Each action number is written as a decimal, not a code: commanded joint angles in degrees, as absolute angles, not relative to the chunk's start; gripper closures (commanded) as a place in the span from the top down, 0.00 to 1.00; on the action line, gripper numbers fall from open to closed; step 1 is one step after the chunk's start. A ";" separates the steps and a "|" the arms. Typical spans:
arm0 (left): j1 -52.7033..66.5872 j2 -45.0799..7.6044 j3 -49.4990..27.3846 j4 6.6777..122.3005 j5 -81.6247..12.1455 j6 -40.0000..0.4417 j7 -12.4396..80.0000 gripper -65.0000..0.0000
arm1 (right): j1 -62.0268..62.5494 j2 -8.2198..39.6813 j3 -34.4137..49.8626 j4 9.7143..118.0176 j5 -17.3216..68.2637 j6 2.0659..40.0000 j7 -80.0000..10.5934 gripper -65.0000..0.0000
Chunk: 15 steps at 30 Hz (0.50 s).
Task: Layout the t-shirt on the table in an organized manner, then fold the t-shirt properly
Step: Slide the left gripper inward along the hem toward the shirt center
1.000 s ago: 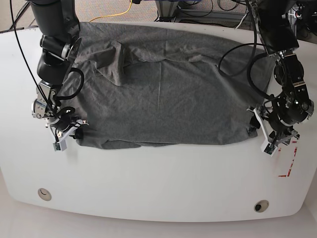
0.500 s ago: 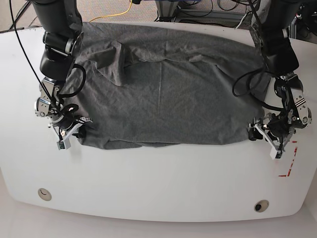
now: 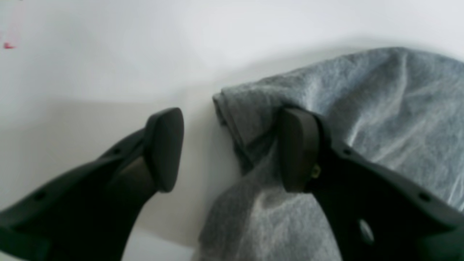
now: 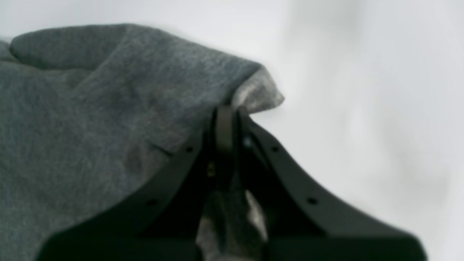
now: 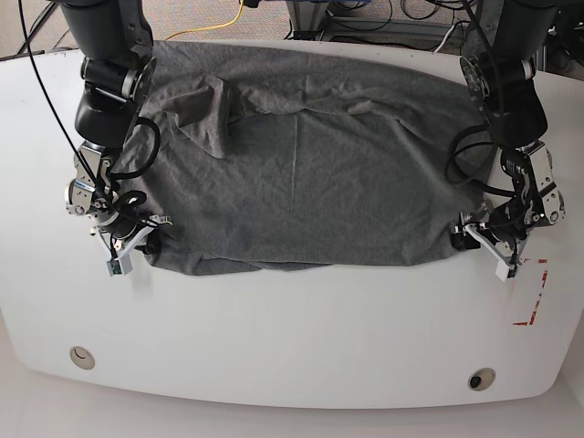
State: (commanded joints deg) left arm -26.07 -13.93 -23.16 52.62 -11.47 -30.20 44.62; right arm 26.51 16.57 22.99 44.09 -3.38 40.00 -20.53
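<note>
Glossy white table (image 5: 292, 347) under grey t-shirt (image 5: 310, 182)

Left hand (image 3: 228, 148) sits low with fingers spread apart; right hand (image 4: 226, 123) has fingers pressed together.

The soft, matt heather-grey cotton t-shirt (image 5: 310, 173) has a fuzzy, wrinkled knit, the white table (image 5: 292, 338) is smooth and glossy, and both grippers' black plastic fingers (image 3: 163, 148) look matt.
</note>
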 joint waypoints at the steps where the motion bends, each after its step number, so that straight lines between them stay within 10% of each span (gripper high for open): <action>1: -26.15 -13.32 -23.16 52.62 -11.47 -30.20 44.62 0.59 | 26.51 16.57 22.99 44.09 -3.38 40.00 -20.53 0.00; 5: -26.33 -12.70 -22.64 52.70 -11.38 -30.73 44.88 0.49 | 26.51 16.57 22.99 44.09 -3.38 40.00 -20.53 0.00; 11: -26.42 -12.70 -18.24 52.88 -11.38 -33.71 44.88 0.02 | 26.51 16.57 22.99 44.09 -3.38 40.00 -20.53 0.00; 15: -25.54 -12.70 -16.75 57.45 -11.30 -36.35 45.05 0.01 | 26.51 16.57 22.99 44.09 -3.38 40.00 -20.53 0.00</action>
